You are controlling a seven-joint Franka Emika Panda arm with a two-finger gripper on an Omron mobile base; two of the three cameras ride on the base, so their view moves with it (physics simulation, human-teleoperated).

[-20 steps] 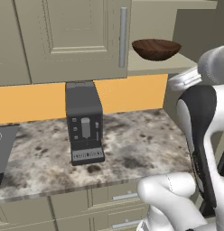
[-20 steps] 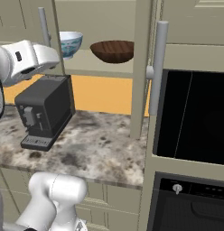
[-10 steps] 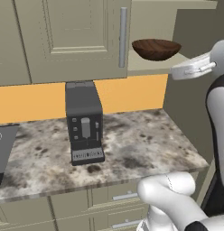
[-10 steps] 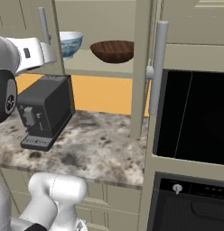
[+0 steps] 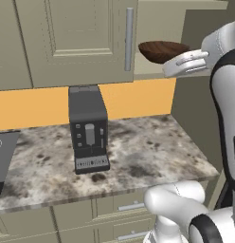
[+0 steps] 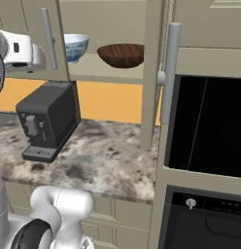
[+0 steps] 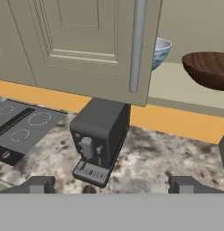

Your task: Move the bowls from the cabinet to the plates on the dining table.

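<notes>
The cabinet [image 5: 67,42] stands open at its right half, with its door [image 7: 86,45] swung out. On the inner shelf [image 6: 112,73] sit two bowls. The dark brown wood-grain one [image 6: 121,54] [image 5: 162,51] [image 7: 208,70] is nearer the right. The white bowl with blue pattern [image 6: 75,46] [image 7: 160,52] is half hidden behind the door. My gripper [image 7: 114,185] is open and holds nothing; it hangs in front of the door, left of and below the bowls. The wrist [image 5: 185,64] shows at shelf height. The plates and the dining table are out of view.
A black coffee machine [image 5: 88,128] stands on the speckled counter [image 5: 148,152] under the cabinet. A cooktop [image 7: 19,126] lies to its left. A second door stands edge-on with a long bar handle [image 6: 170,73]. A black oven [image 6: 210,126] fills the right wall.
The wrist has risen slightly to shelf height and the forearm has swung aside. The bowls and doors have not moved.
</notes>
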